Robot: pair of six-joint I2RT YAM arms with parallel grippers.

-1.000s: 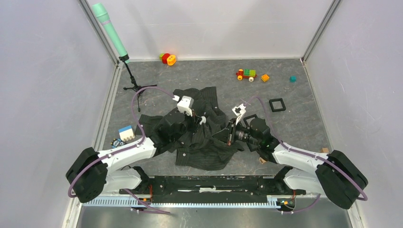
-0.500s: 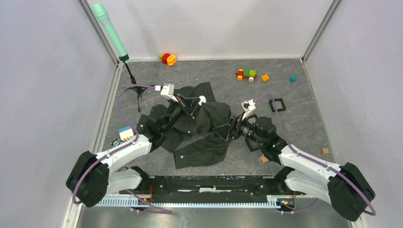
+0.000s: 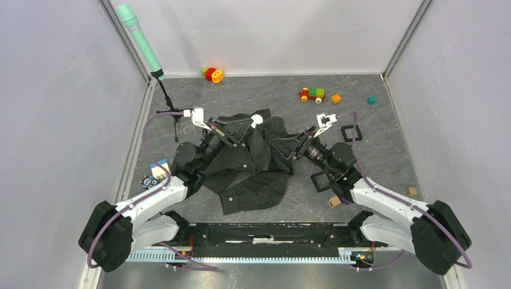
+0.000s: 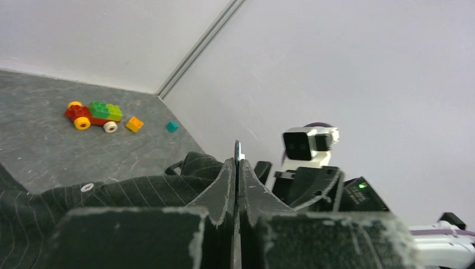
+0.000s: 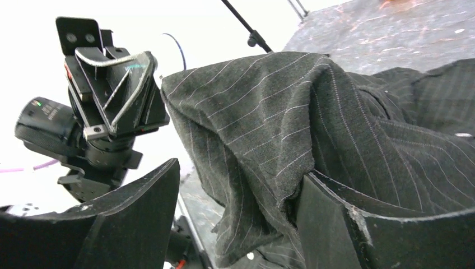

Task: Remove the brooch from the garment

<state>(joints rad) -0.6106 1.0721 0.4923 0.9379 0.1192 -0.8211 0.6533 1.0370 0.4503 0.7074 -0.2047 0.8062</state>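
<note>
The garment (image 3: pixel 253 174) is a dark pinstriped shirt heaped mid-table, with one fold raised in a peak beside my left gripper (image 3: pixel 249 124). That gripper is shut on the brooch (image 3: pixel 258 119), a thin disc. In the left wrist view the brooch (image 4: pixel 237 150) shows edge-on, sticking up past the fingertips of the left gripper (image 4: pixel 236 163), with the garment (image 4: pixel 140 188) behind. Whether the brooch still touches the cloth I cannot tell. My right gripper (image 3: pixel 288 146) is open. In its own view a hanging fold of the garment (image 5: pixel 269 112) lies against one finger of the right gripper (image 5: pixel 240 171).
A mint-green microphone (image 3: pixel 141 42) on a black stand (image 3: pixel 172 111) is at the back left. A toy car (image 3: pixel 312 94), orange brick (image 3: pixel 335 99) and teal cube (image 3: pixel 371 100) lie at the back right. A black square frame (image 3: pixel 351 132) sits right of the garment, a white-blue block (image 3: pixel 159 167) to its left.
My left gripper has carried the brooch straight up, drawing the cloth with it. My right gripper has let go of the garment, opened, and risen.
</note>
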